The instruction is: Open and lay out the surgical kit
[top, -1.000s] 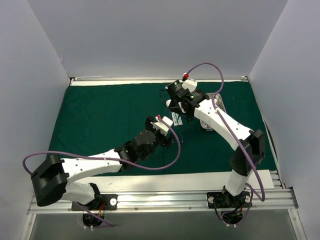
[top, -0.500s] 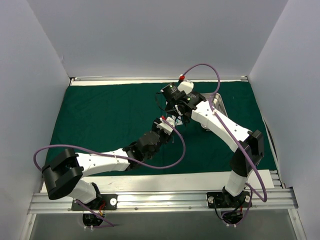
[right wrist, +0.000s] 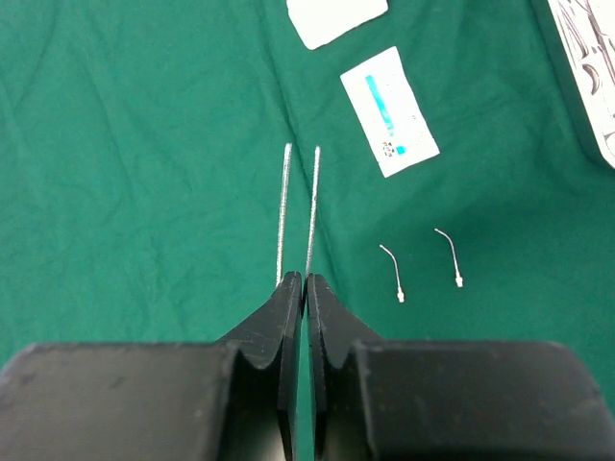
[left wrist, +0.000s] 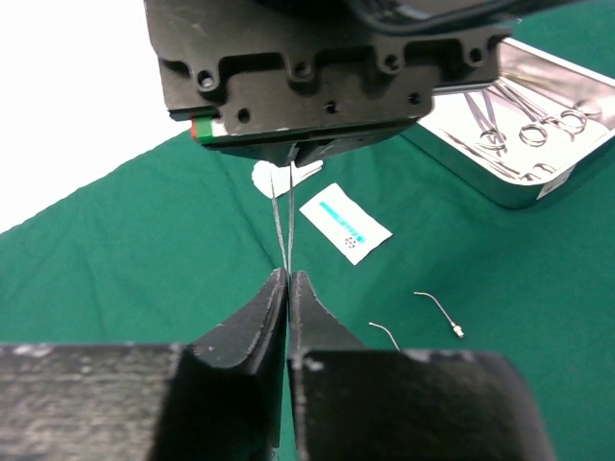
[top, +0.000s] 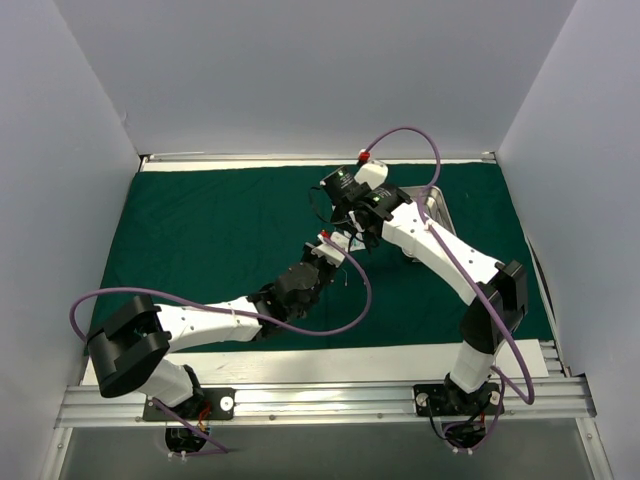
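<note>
Drape [top: 200, 230] of dark green lay spread between pale walls [top: 300, 70], steel tray [left wrist: 471, 173] on its far right; we saw left gripper [left wrist: 289, 279] and right gripper [right wrist: 305, 280] both clamped on tweezers [right wrist: 283, 211].

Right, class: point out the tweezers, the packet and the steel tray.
tweezers [right wrist: 283, 211], right wrist view, left prong.
packet [right wrist: 389, 112], right wrist view, its middle.
steel tray [left wrist: 463, 163], left wrist view, near wall.
</note>
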